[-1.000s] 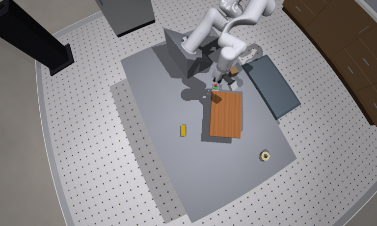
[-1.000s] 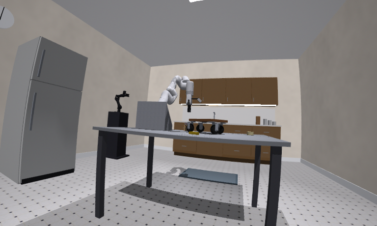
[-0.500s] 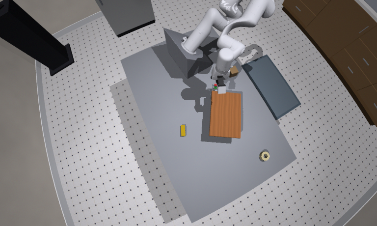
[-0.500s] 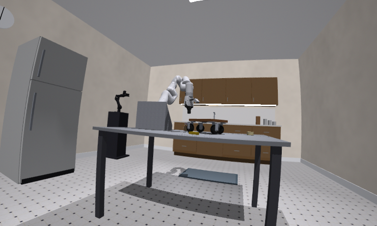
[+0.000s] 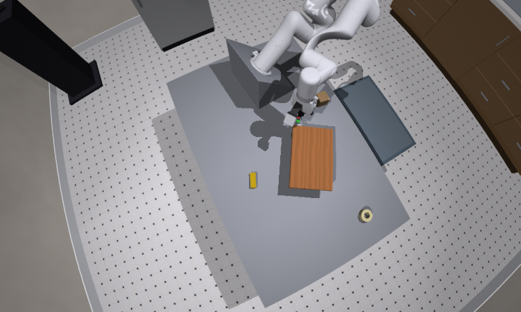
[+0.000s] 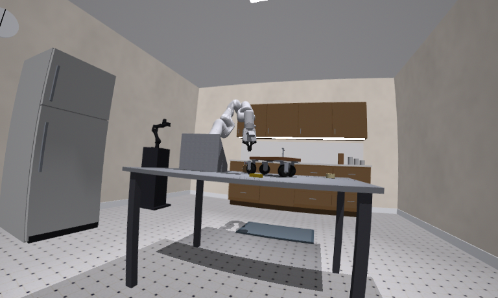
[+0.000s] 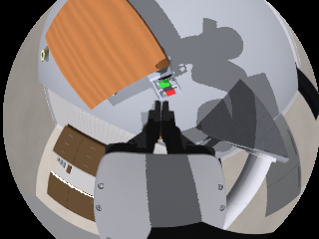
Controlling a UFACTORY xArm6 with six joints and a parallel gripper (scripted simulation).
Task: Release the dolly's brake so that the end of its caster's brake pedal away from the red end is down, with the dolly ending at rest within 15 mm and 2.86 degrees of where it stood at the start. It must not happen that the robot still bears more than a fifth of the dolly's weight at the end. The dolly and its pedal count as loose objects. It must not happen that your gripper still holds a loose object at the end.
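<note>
— Where's the dolly (image 5: 311,157)?
— Centre of the top view, on the table (image 5: 230,147); its pedal (image 7: 166,87) sits at the board's upper-left corner.
— The jaws?
— Closed together, empty, just above the pedal.

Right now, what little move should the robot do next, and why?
Probably go straight down onto the green end of the brake pedal. The gripper is shut and empty, hovering above the dolly near the pedal, with the red end closest to the fingertips. A gentle press should keep the dolly still.

Wooden-decked dolly (image 5: 311,158) on grey table (image 5: 230,201), yellow block (image 5: 252,180) nearby
</note>
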